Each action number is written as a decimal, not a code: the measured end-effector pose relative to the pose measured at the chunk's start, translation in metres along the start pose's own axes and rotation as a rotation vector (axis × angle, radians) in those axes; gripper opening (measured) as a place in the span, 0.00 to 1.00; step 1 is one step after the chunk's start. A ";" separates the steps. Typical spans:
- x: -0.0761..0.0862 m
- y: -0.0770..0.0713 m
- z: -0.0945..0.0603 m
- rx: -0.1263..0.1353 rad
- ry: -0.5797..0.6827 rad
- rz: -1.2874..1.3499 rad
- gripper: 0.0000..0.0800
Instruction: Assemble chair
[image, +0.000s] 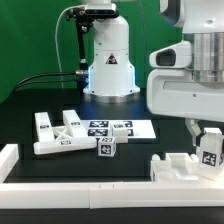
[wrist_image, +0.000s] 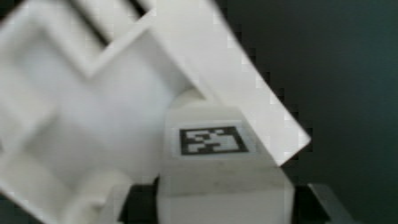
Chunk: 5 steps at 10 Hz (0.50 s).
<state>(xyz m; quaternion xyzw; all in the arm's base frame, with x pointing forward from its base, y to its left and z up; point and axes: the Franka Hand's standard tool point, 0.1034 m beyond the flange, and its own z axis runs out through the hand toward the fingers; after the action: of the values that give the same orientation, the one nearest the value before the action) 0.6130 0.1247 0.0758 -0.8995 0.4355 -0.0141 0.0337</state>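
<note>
My gripper (image: 208, 138) is at the exterior view's right, shut on a white chair bar with a tag (image: 211, 151). It holds the bar upright on a notched white chair panel (image: 180, 166) lying on the table. In the wrist view the tagged bar (wrist_image: 210, 140) sits between my dark fingers (wrist_image: 324, 203). My gripper (wrist_image: 224, 206) is closed on it, and the notched panel (wrist_image: 80, 90) spreads behind it. More white chair pieces (image: 58, 132) lie at the exterior view's left, and a small tagged cube (image: 107, 148) stands near the middle.
The marker board (image: 118, 128) lies flat in the middle, in front of the robot's base (image: 108, 60). A low white border rail (image: 60, 188) runs along the front and turns up at the exterior view's left edge (image: 7, 155).
</note>
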 end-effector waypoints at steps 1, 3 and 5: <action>-0.001 0.000 0.000 0.000 0.001 0.191 0.36; 0.000 0.000 0.000 0.010 -0.018 0.306 0.36; 0.000 0.000 0.000 0.014 -0.029 0.451 0.36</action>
<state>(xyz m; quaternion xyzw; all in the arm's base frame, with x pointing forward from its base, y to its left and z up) 0.6130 0.1249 0.0754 -0.7792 0.6249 0.0036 0.0485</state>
